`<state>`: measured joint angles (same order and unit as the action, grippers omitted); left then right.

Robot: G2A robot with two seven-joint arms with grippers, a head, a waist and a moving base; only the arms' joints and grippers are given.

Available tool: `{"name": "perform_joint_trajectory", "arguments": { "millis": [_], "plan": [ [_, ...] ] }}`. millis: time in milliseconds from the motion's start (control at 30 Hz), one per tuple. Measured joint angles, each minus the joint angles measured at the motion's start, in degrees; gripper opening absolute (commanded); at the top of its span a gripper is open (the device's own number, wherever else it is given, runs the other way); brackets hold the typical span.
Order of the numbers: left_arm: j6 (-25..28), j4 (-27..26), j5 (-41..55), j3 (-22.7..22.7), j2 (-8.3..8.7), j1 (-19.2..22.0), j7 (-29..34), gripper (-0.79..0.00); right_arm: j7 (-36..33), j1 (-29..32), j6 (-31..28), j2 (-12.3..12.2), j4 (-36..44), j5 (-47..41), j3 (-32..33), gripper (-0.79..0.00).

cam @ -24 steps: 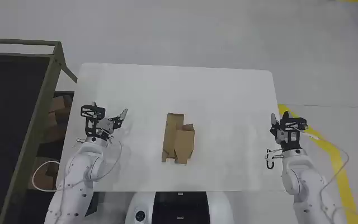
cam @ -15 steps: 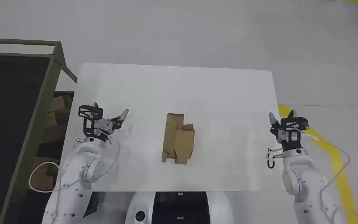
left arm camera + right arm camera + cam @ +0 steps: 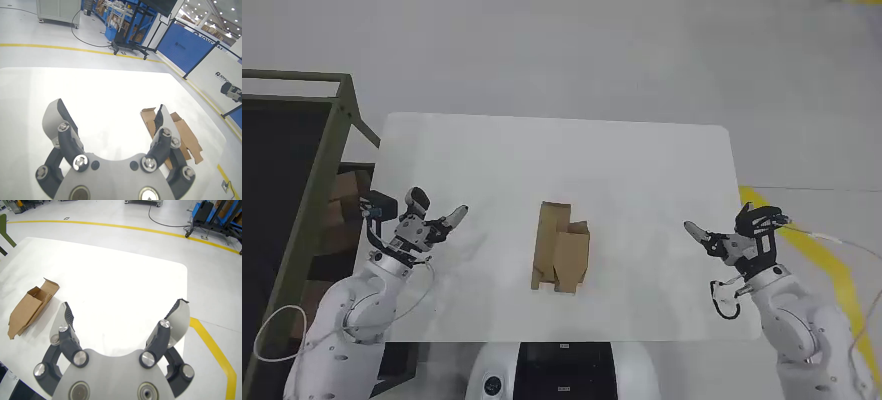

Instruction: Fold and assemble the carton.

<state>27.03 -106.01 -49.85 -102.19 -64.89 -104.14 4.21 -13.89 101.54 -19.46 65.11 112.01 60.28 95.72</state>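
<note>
carton point(image 3: 561, 250) lying between left gripper point(image 3: 110, 103) and right gripper point(image 3: 123, 302), well apart, fingers point(image 3: 65, 113) wide

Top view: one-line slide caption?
Flattened cardboard carton on white table; left claw and right claw open either side, not touching.

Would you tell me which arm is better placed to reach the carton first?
Likely left: the left pincer sits slightly nearer the flattened carton than the right pincer; both are open.
</note>
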Motion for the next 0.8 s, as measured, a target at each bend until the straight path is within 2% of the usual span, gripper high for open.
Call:
{"name": "perform_joint_trajectory", "arguments": {
  "millis": [233, 467, 600, 800],
  "plan": [
    [-0.47, 0.2, 0.57, 0.92, -0.04, 0.41, 1.46, 0.0, -0.81, -0.19, -1.35, -0.11, -0.13, 2.71, -1.19, 0.0],
    [-2.24, 0.05, -0.85, 4.87, -0.02, 3.33, 8.17, 0.0, -11.19, -2.83, -6.34, -0.24, 0.82, 5.43, -8.66, 0.0],
    [-2.25, -0.01, -0.64, 5.55, 0.04, 3.76, 9.96, 0.0, -16.22, -4.52, -5.53, -0.07, 1.36, 5.93, -12.77, 0.0],
    [-1.98, 0.11, 0.32, 5.14, 0.17, 3.9, 11.6, 0.0, -16.74, -4.67, -5.25, -0.05, 1.41, 5.62, -13.08, 0.0]
  ]
}}
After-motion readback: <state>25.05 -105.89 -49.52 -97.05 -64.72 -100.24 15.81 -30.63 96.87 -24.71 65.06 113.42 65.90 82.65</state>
